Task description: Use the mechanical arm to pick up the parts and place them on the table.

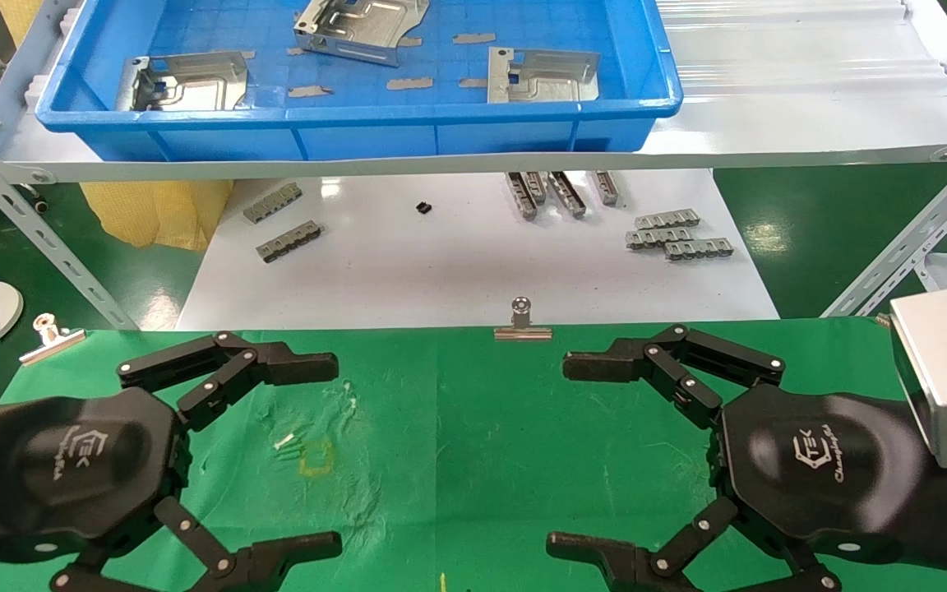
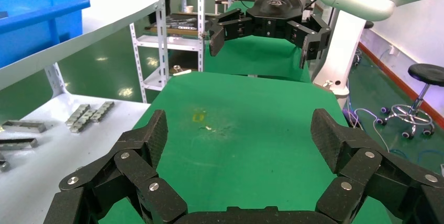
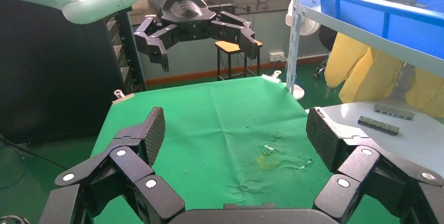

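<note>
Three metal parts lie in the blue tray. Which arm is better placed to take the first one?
Probably the right. Both the left gripper and right gripper hover open and empty above the green cloth. The right part lies flat with room around it, on the right side of the blue tray.

Three parts (image 1: 362, 29) are laid in a tray (image 1: 473, 131) on a shelf (image 1: 810, 123) behind the bench (image 1: 473, 460); both grippers, left (image 1: 334, 448) and right (image 1: 560, 452), are held above it.
</note>
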Available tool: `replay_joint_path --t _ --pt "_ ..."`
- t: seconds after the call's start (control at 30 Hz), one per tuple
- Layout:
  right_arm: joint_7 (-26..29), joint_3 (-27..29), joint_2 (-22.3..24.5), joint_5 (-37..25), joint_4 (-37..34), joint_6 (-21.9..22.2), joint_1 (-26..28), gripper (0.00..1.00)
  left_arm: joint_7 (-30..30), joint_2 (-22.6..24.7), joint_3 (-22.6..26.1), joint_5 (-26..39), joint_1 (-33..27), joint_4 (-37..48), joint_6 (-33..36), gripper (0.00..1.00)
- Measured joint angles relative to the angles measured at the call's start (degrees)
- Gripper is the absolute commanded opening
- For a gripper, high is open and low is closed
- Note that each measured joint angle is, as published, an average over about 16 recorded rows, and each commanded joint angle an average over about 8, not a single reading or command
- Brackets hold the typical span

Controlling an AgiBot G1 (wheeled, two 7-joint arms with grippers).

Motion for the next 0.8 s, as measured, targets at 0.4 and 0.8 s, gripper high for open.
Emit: replay_joint_path --t 0.4,0.8 --pt "0.0 0.0 0.0 0.0 0.0 0.0 0.0 1.00 0.0 0.0 0.0 0.0 0.0 0.0 0.0 1.00" --pt "0.0 0.0 0.0 0.0 0.0 0.0 0.0 1.00 0.0 0.0 0.0 0.0 0.0 0.0 0.0 1.00"
